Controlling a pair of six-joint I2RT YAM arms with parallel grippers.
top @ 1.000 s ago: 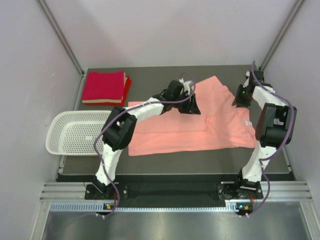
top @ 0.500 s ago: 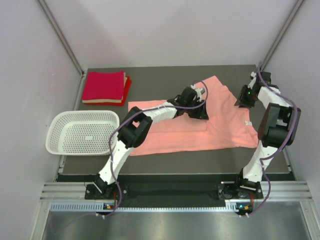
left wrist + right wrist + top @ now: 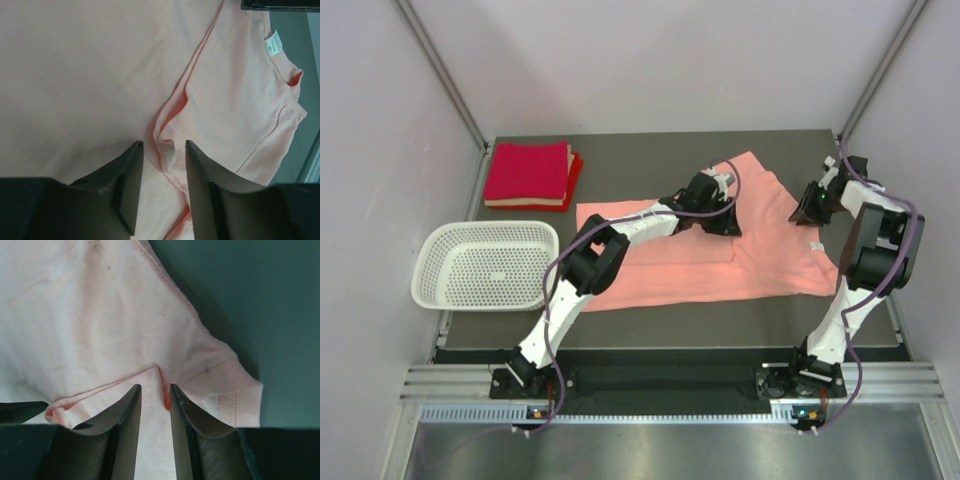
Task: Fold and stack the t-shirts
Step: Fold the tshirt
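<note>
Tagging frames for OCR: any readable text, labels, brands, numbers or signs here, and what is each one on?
No text here can be read.
White tag on the pink t-shirt: faint grey print, too small and blurred to read.
Red folded t-shirts: no text visible.
Basket: no text visible.

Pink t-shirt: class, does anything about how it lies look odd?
Yes. The pink t-shirt lies half-folded and crooked: its far-right part fans out at an angle, and a pucker of cloth stands between the fingers of the left gripper.
</note>
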